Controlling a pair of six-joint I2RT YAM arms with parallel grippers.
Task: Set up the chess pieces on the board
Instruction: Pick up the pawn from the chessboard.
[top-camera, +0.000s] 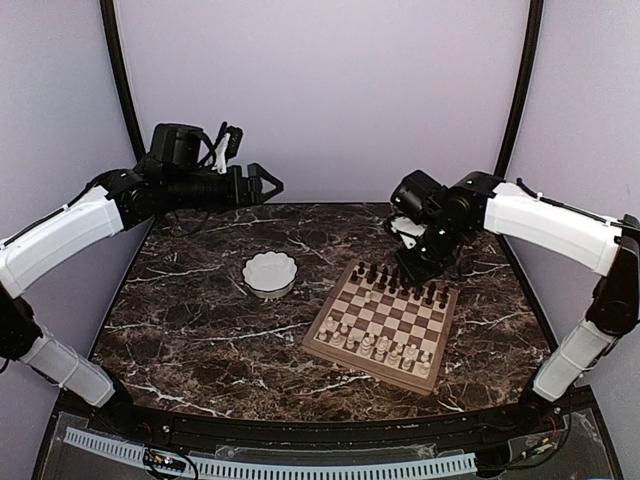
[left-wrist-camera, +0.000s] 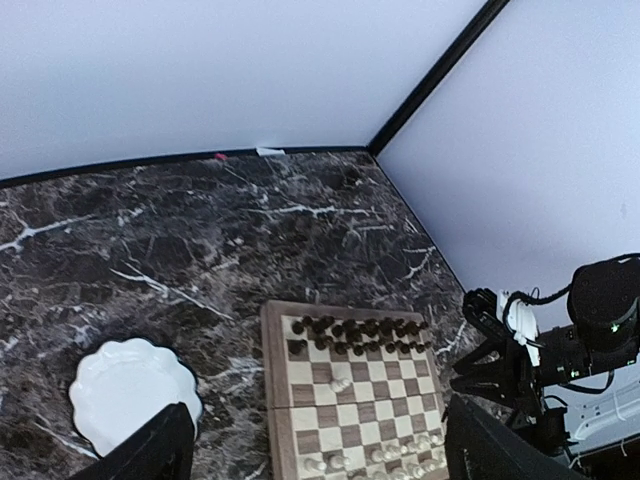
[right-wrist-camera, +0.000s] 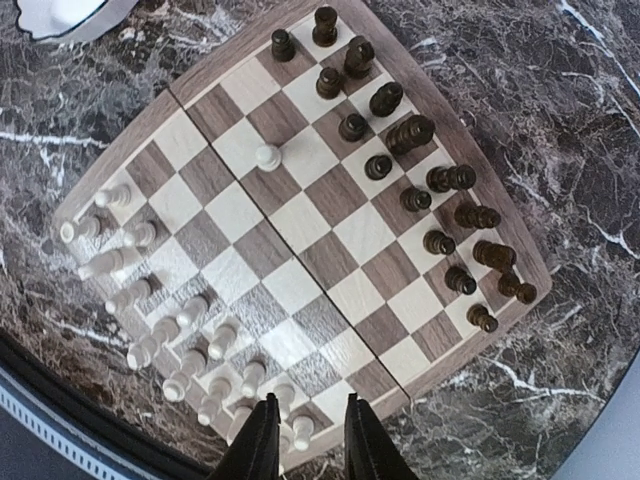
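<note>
The board (top-camera: 350, 310) lies right of the table's centre, and also shows in the left wrist view (left-wrist-camera: 280, 400) and the right wrist view (right-wrist-camera: 330, 250). Dark chess pieces (right-wrist-camera: 420, 170) fill its two far rows (top-camera: 400, 285). Cream pieces (right-wrist-camera: 170, 330) crowd its near rows (top-camera: 375, 345). One cream pawn (right-wrist-camera: 268, 157) stands alone close to the dark rows (left-wrist-camera: 340, 383). My right gripper (right-wrist-camera: 310, 400) hovers above the board's far edge (top-camera: 412, 268), slightly open and empty. My left gripper (top-camera: 272, 185) is raised high at the back left, wide open and empty (left-wrist-camera: 318, 408).
A white scalloped bowl (top-camera: 270, 273) sits left of the board, looking empty (left-wrist-camera: 130, 390). The dark marble table (top-camera: 190, 330) is walled by pale panels. The right arm (left-wrist-camera: 570, 340) shows at the left wrist view's right edge.
</note>
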